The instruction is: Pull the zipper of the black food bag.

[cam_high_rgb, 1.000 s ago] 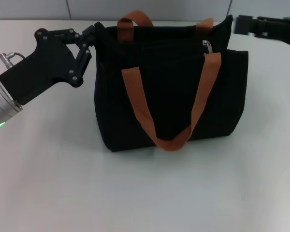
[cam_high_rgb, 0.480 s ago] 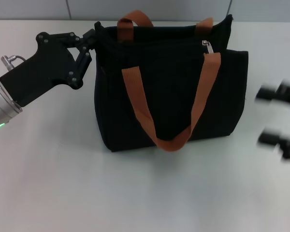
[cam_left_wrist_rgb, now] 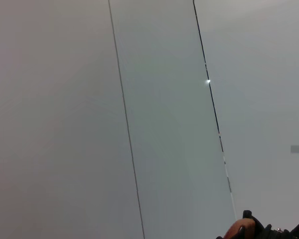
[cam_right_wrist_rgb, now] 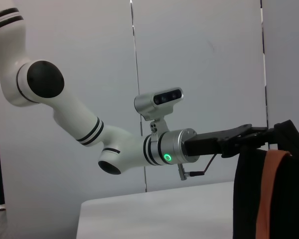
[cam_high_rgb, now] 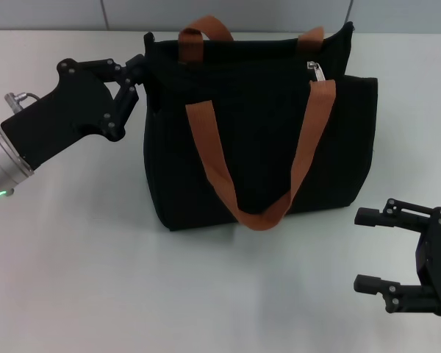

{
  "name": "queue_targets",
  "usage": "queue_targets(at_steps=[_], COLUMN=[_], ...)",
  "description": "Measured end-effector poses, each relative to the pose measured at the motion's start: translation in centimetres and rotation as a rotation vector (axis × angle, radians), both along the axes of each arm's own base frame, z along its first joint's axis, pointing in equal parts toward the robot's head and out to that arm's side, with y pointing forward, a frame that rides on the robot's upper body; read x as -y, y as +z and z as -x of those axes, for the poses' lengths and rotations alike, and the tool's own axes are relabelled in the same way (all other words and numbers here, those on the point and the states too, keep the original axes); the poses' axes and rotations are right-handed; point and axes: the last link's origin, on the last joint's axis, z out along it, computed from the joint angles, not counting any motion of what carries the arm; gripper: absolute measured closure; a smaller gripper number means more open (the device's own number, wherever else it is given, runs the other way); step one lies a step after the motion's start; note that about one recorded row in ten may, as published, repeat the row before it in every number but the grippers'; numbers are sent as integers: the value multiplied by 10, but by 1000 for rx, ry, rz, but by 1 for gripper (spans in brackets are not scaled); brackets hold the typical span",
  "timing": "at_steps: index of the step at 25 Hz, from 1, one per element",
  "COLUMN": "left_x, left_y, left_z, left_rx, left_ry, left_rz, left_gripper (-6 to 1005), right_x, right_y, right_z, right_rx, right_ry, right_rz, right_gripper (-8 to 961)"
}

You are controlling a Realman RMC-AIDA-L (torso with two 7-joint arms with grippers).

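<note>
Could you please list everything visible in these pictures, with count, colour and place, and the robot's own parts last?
black food bag: one, black, upright at the middle of the table.
straps: two, orange-brown, one looping down the bag's front, one at its back top edge.
zipper: one, silver pull tab, on the bag's top edge toward the robot's right.
table: one, white, under everything.
left gripper: one, black, shut on the bag's top left corner.
right gripper: one, black, open, low over the table to the right of the bag, apart from it.

White arm (cam_right_wrist_rgb: 74, 127) with black bands, silver wrist lit green, black screw-studded left gripper (cam_high_rgb: 136, 70) and right gripper (cam_high_rgb: 367, 250).
</note>
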Motion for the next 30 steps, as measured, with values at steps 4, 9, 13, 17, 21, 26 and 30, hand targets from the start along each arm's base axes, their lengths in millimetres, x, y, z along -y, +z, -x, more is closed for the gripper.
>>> queue_targets(at_steps=[4, 9, 13, 17, 21, 26, 30], left_x=[1, -1, -3, -7, -9, 1, 17], left_y=[-3, -6, -3, 7, 45, 76, 79], left_z=[1, 4, 4, 2, 0, -6, -11], left_rx=[-8, -3, 9, 2, -59, -83, -39], left_ry=[10, 63, 81, 87, 110, 103, 24], left_rz=[38, 113, 134, 166, 339, 527, 601], left_gripper=[875, 874, 810, 684, 587, 480, 301], right_x=[1, 2, 1, 1, -1, -5, -6], right_y=[0, 0, 0, 0, -1, -2, -4], right_z=[-1, -1, -1, -1, -2, -2, -1], right_rx=[-3, -7, -7, -8, -2, 8, 13], right_ry=[-7, -13, -13, -14, -26, -39, -42], right_rz=[0, 2, 2, 2, 1, -1, -4], right_gripper=[158, 158, 158, 158, 158, 157, 157])
